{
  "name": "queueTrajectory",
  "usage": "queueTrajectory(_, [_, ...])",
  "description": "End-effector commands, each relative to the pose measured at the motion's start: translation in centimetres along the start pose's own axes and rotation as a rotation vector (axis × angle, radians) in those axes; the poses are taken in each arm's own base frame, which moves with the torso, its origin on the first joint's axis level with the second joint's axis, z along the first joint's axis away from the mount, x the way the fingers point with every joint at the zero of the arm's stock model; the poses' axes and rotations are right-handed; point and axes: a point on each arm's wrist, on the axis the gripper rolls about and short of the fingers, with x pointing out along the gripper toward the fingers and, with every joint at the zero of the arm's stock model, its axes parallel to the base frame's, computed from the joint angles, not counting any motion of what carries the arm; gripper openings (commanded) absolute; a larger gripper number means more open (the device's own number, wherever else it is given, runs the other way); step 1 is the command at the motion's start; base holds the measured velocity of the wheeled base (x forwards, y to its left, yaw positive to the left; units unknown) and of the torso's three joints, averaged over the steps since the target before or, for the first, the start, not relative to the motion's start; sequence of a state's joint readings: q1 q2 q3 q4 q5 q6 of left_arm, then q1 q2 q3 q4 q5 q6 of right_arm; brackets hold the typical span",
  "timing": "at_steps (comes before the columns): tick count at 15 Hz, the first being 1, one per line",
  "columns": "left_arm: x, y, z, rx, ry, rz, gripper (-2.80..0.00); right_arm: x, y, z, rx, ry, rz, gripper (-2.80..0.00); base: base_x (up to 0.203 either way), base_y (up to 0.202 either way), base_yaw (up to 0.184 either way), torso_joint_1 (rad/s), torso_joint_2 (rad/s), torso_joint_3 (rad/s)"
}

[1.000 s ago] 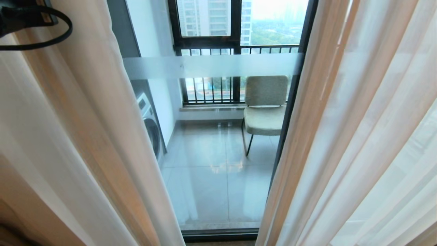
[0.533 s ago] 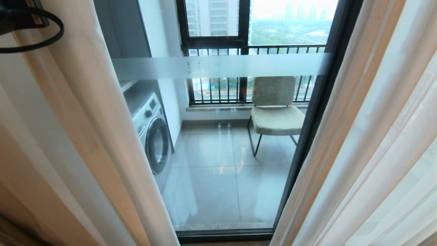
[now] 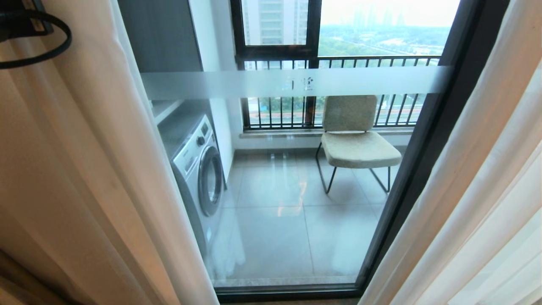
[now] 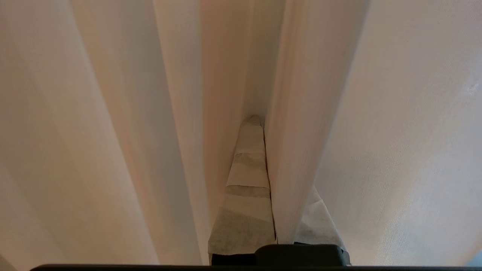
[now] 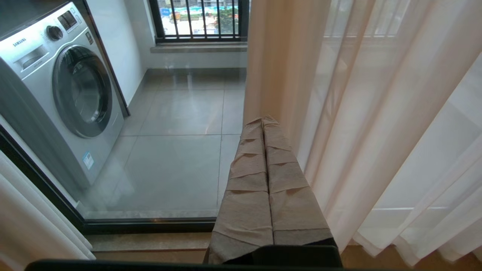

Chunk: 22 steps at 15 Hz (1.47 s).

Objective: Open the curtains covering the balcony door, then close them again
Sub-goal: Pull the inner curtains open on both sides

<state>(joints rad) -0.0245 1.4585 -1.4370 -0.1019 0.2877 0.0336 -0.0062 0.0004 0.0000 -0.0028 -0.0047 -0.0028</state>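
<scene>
Curtains fold pinched between the left gripper's closed jaws, so the fabric follows the arm aside, uncovering the balcony door, while the right gripper hangs closed and empty near the opposite drape.

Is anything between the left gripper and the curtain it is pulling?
No. The left gripper, its paper-wrapped fingers shut, is clamped directly on a fold of the thin white sheer curtain; nothing visible sits between them.
</scene>
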Motion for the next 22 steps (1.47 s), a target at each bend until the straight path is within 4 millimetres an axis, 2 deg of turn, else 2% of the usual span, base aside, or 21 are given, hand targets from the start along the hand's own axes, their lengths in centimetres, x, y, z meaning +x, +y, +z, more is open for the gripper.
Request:
queueTrajectory(1, [-0.4, 0.1, 0.0, 0.000, -0.002, 0.002, -2.80, 0.0, 0.0, 0.0, 0.000, -0.001, 0.000, -2.80, 0.000, 0.195, -0.001, 0.005, 0.01, 0.002])
queueTrajectory(6, [-1.2, 0.4, 0.2, -0.003, -0.011, 0.001, -2.80, 0.0, 0.0, 0.0, 0.000, -0.001, 0.000, -2.80, 0.000, 0.183, -0.002, 0.002, 0.00, 0.001])
queueTrajectory(8, [-1.6, 0.8, 0.5, -0.005, -0.021, 0.013, -2.80, 0.0, 0.0, 0.0, 0.000, -0.001, 0.000, -2.80, 0.000, 0.049, 0.003, 0.001, 0.00, -0.001])
queueTrajectory(16, [-1.6, 4.4, 0.8, 0.006, -0.036, 0.163, -2.80, 0.0, 0.0, 0.0, 0.000, -0.001, 0.000, -2.80, 0.000, 0.000, 0.000, 0.000, 0.00, 0.000])
queueTrajectory(22, [-0.2, 7.9, -0.2, 0.014, -0.001, 0.244, -2.80, 0.0, 0.0, 0.0, 0.000, -0.001, 0.000, -2.80, 0.000, 0.000, 0.000, 0.000, 0.00, 0.000])
